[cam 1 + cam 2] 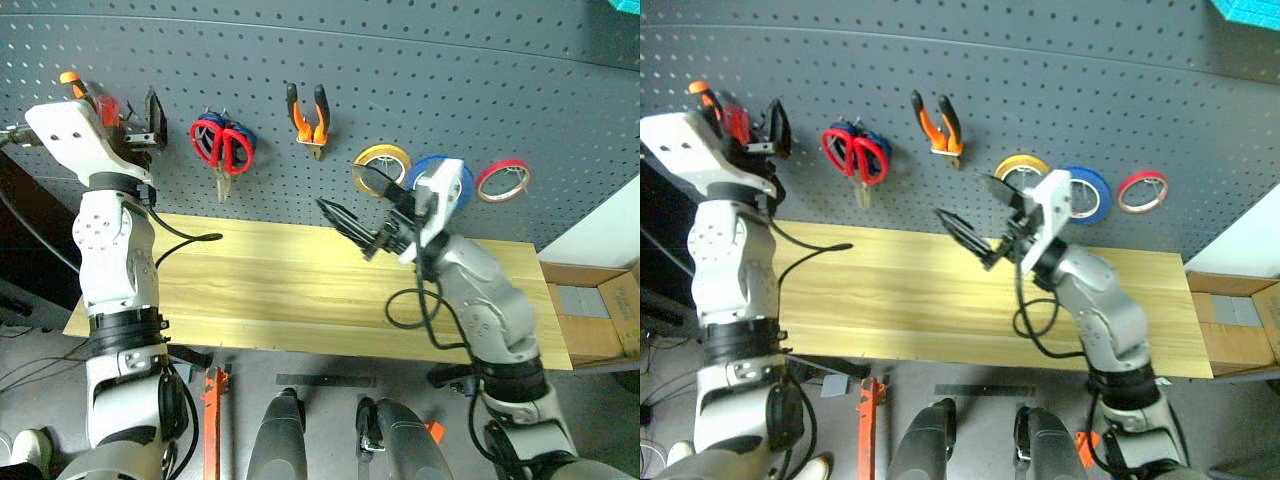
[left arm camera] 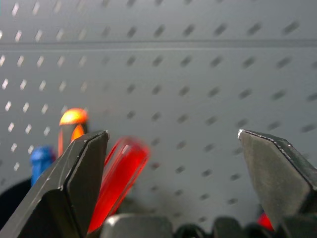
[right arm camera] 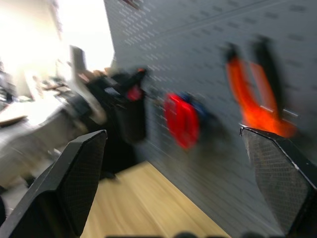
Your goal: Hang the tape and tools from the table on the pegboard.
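Both arms are up at the pegboard [image 1: 420, 60] and the table [image 1: 280, 290] below them lies bare, so by the look of it the hanging is done. The left gripper [image 2: 173, 148] stands with its two black fingers spread wide and nothing between them, nose close to the board; just beside its left finger sit the screwdriver handles [image 2: 116, 173], red, orange and blue, blurred enough that which one is nearest is hard to call. The right gripper [image 1: 365, 215] is spread wide too and carries nothing, hovering over the table with the blue tape [image 1: 440, 180] close behind its wrist, on a hook between the yellow ring [image 1: 381, 165] and the red ring [image 1: 503, 180]. Ahead of its fingers hang the pliers [image 1: 308, 118], orange handles up, and further along the red scissors [image 1: 222, 145], both on their hooks (the blue-handled pair sits right behind the red ones). The danger now looks like the way out: the left fingers are near enough to the screwdrivers that a sideways swing could knock one off, and the right arm, drawing back, could brush the tape off its hook.
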{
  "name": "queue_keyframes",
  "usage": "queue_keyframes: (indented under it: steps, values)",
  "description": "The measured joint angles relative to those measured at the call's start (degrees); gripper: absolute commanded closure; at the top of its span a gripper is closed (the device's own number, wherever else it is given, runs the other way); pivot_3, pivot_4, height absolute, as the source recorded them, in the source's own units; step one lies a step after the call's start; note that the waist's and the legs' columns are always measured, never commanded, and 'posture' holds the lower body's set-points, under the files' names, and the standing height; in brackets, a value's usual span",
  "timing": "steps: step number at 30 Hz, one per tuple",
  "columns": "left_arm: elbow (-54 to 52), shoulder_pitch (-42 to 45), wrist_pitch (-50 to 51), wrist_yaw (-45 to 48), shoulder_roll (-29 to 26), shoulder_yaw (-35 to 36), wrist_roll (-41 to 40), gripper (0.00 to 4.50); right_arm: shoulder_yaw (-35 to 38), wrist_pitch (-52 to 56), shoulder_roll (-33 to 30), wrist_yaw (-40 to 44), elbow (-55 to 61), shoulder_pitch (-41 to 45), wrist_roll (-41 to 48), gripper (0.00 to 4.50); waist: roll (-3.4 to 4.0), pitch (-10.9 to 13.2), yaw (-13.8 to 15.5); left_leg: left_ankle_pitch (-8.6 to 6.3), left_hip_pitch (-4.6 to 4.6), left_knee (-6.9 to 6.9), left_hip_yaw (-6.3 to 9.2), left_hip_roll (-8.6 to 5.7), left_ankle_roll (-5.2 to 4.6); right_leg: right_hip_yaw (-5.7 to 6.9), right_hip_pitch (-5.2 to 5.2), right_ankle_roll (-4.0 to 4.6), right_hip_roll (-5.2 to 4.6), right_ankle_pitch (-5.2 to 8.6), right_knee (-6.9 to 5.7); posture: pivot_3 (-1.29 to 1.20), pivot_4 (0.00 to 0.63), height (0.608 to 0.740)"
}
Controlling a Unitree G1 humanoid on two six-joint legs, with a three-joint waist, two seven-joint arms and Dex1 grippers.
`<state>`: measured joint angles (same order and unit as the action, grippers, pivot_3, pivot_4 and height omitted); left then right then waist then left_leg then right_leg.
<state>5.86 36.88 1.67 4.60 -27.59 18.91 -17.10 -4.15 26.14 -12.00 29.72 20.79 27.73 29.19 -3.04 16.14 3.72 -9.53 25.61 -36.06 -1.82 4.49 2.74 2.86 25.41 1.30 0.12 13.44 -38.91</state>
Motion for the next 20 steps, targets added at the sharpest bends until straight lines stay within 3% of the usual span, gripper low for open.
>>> queue_keyframes:
  steps: [11,16,20]
  values:
    - [-21.07,-15.72,21.28,-1.58,12.33,-11.56,-2.17,0.02,0.24,4.90,-4.19,-5.77,10.86,-18.97,-1.14,0.00,0.29,-0.22,-0.64,0.02,-0.82,0.00,-0.18,-0.02,-0.08,-0.31,-0.71,-0.14,0.03,0.11,0.07,0.09,0.220,0.740]
    - [-18.97,-26.47,30.78,-4.08,14.89,-17.08,1.13,0.02,0.59,3.42,-5.23,-13.44,9.31,-28.48,-10.85,0.00,0.45,-0.65,-1.04,0.01,-0.83,0.08,-0.17,0.03,-0.07,-0.32,-0.60,-0.08,0.15,0.14,0.12,0.07,0.204,0.740]
    - [-14.44,-26.65,30.58,-3.71,13.51,-17.35,4.59,0.02,1.85,1.81,-2.24,-19.63,6.61,-31.16,-15.90,0.00,0.62,-0.99,-0.99,0.00,-0.80,0.08,-0.02,0.04,-0.06,-0.30,-0.47,-0.03,0.26,0.11,0.06,0.06,0.188,0.740]
